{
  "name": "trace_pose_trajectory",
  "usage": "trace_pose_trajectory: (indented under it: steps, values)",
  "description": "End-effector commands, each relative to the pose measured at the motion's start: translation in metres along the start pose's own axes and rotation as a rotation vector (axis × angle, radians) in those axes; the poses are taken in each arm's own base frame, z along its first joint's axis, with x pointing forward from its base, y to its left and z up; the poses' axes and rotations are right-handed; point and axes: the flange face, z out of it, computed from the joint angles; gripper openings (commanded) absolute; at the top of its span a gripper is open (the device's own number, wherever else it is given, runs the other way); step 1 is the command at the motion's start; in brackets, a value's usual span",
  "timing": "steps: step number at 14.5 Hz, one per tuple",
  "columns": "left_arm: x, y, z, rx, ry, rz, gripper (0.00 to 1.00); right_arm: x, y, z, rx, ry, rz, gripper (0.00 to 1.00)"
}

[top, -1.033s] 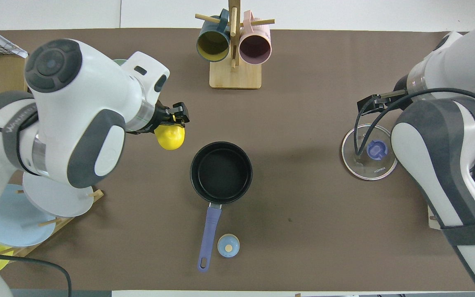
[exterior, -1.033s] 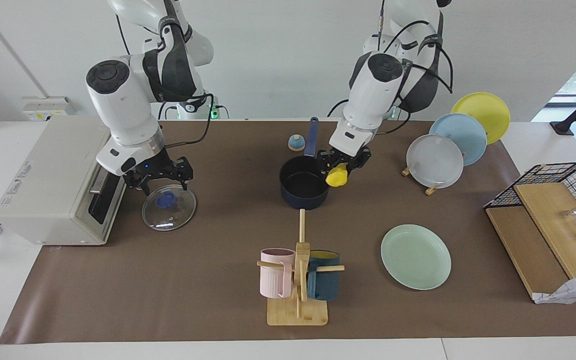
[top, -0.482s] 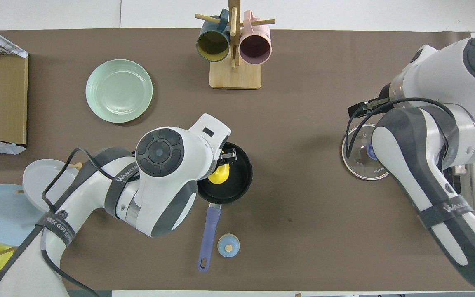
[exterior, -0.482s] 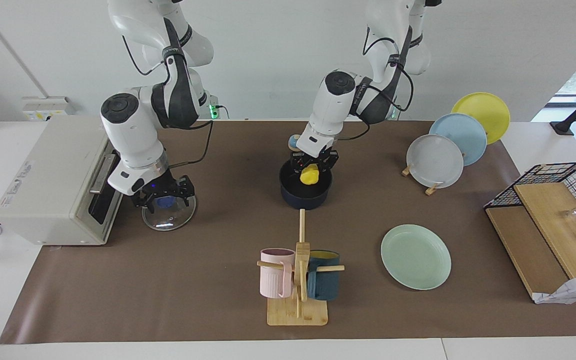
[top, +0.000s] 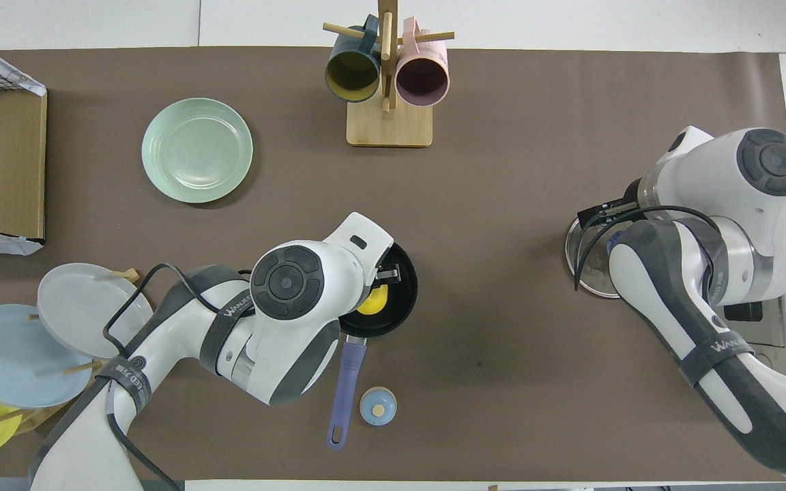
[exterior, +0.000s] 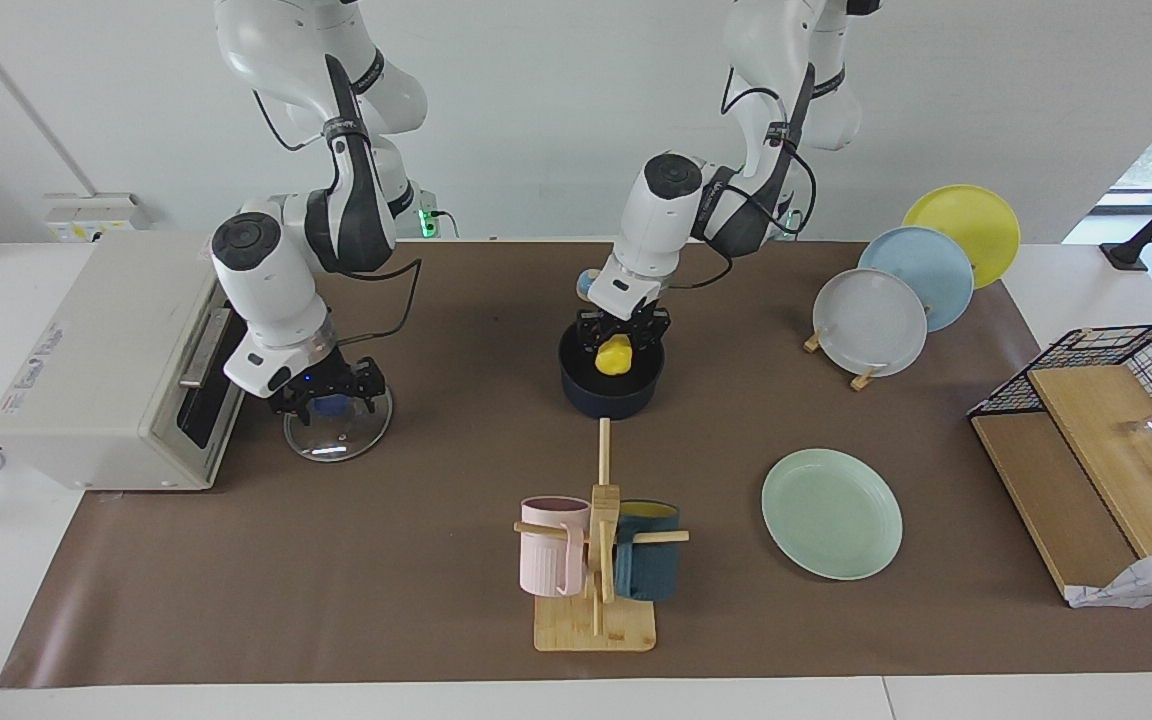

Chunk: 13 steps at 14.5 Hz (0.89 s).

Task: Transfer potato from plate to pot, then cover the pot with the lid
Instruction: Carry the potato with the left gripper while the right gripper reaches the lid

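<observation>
Left gripper clamps a smooth yellow potato inside the round dark pot; right gripper, jaws wide, hovers above the glass lid's knob

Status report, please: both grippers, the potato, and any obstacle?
Left gripper shut on potato, in the pot's mouth. Right gripper open above the lid knob. Plate bare. No obstacle.

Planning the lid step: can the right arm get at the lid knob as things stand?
Probably yes. The right gripper hangs open right over the lid, fingers still above its blue knob, nothing between. The left gripper is off at the pot.
</observation>
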Motion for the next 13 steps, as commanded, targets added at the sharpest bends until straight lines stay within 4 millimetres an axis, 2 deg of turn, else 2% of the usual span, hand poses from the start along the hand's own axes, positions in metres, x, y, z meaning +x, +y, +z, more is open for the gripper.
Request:
trace_pose_trajectory:
  steps: [1, 4, 6, 10, 13]
  values:
    - [0.001, -0.002, 0.009, -0.006, 0.026, 0.021, 0.0, -0.011, 0.007, 0.001, 0.005, 0.014, 0.001, 1.0]
    - [0.003, -0.004, 0.01, 0.005, 0.035, 0.062, 0.0, -0.014, 0.011, 0.017, 0.007, 0.014, 0.01, 1.0]
    - [0.001, -0.006, 0.012, 0.015, 0.035, 0.082, 0.0, -0.017, 0.013, 0.02, 0.007, 0.009, 0.012, 1.0]
    - [-0.006, -0.01, 0.032, 0.053, 0.015, 0.1, 0.0, -0.029, 0.012, 0.03, 0.01, -0.015, 0.008, 1.0]
    - [-0.006, -0.011, 0.038, 0.061, 0.007, 0.095, 0.0, -0.036, 0.022, 0.033, 0.008, -0.014, 0.001, 1.0]
